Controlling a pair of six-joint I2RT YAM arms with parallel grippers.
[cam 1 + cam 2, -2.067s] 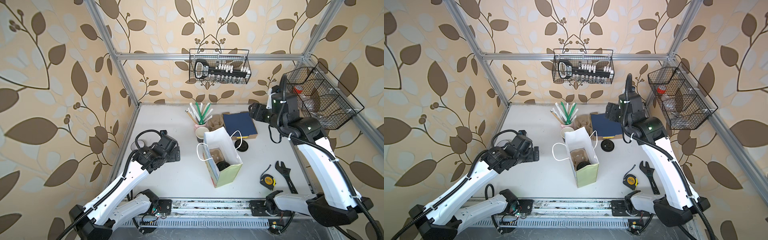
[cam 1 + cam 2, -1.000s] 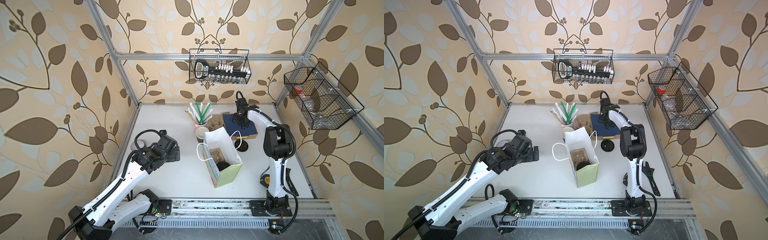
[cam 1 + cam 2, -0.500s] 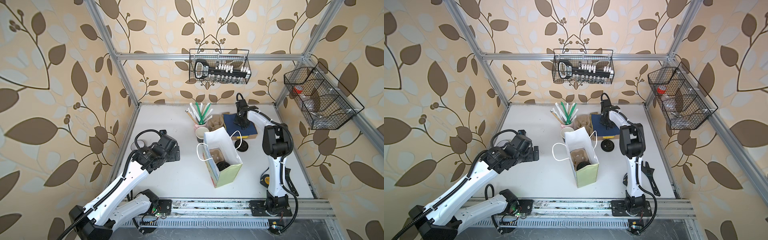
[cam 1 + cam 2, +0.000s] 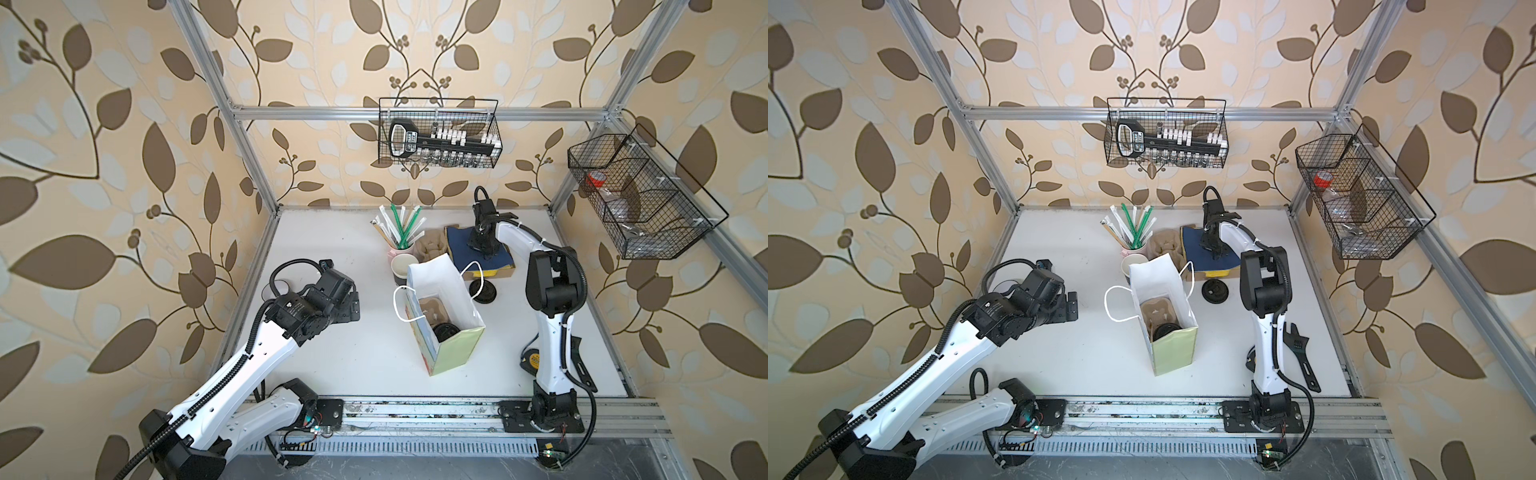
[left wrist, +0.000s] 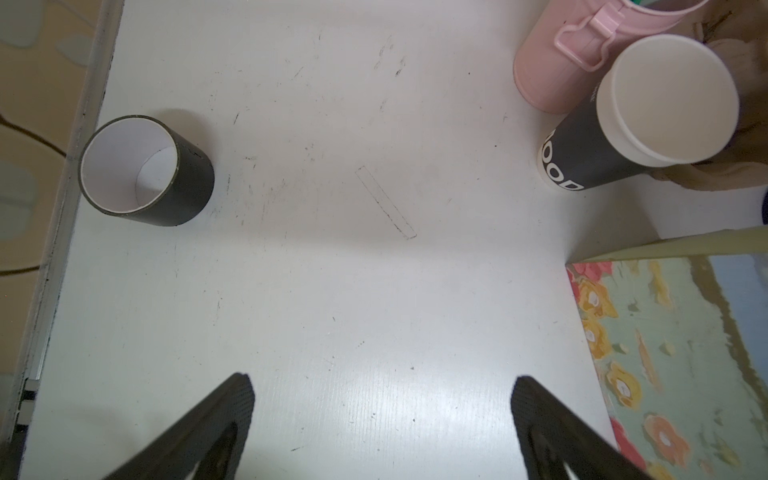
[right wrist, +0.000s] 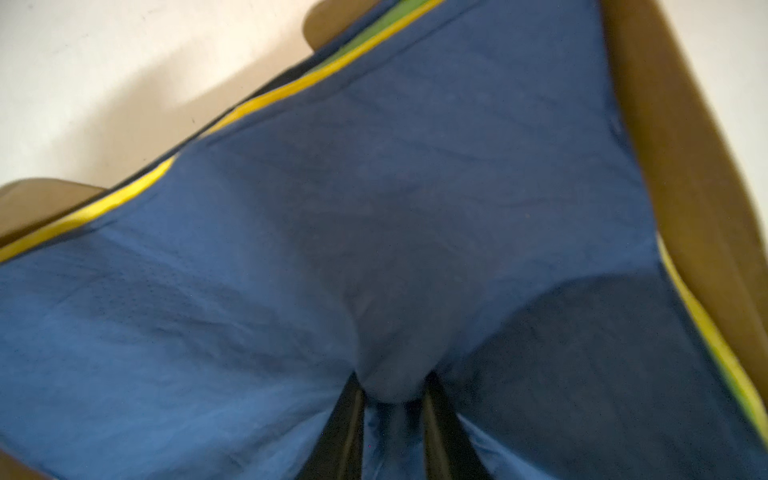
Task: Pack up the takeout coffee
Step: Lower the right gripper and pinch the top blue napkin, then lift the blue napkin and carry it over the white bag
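On my table point(image 4: 332, 357), the bag point(image 4: 453, 353) stands open at centre in both top views. Just above and right of it lies the blue cloth point(image 6: 291, 208). My right gripper point(image 6: 392, 386) has a fold of it nipped between nearly closed fingers. My left gripper point(image 5: 382, 378) is spread wide over bare table, holding nothing. In the left wrist view, the lettered cup point(image 5: 590, 158) stands upper right, just beside the pink cup point(image 5: 540, 70). The other cup point(image 5: 183, 183) stands alone near the left edge.
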